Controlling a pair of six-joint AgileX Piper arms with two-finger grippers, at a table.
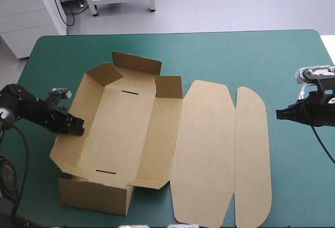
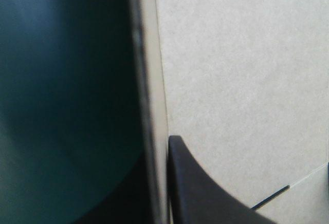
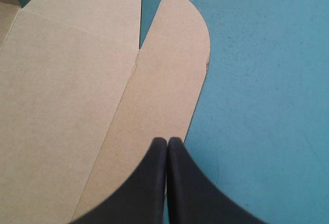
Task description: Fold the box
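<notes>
- The box [image 1: 125,134] lies on the bench [image 1: 251,55], toward its left edge and near edge, as an open tray with part of its walls up.
- The lid [image 1: 201,149] lies flat on the cover, reaching toward the bench's middle. Its rounded flap [image 1: 253,155] lies flat on the side toward the right edge.
- The left wall [image 1: 86,102] leans outward, half raised.
- The near wall [image 1: 94,196] stands upright by the near edge.
- At the far end, the end panel [image 1: 137,62] and two corner tabs stand up.
- Two dark slots [image 1: 129,91] show in the base, one by the far end and one by the near end.
- The left hand [image 1: 77,126] is at the top edge of the left wall, about midway along it, and grips the box. In the left wrist view one finger [image 2: 205,198] presses the inner face with the board's edge just beside it. A dark blur on the outer side looks like the other finger.
- The right hand [image 1: 279,114] is closed and holds nothing, its fingers meeting in one point.
- It sits near the right edge, just beside the flap's outer curve, and points toward the box. A strip of bare cover [image 3: 267,106] lies beside it.
- The raised far tabs stand just beyond the left hand along the wall.
</notes>
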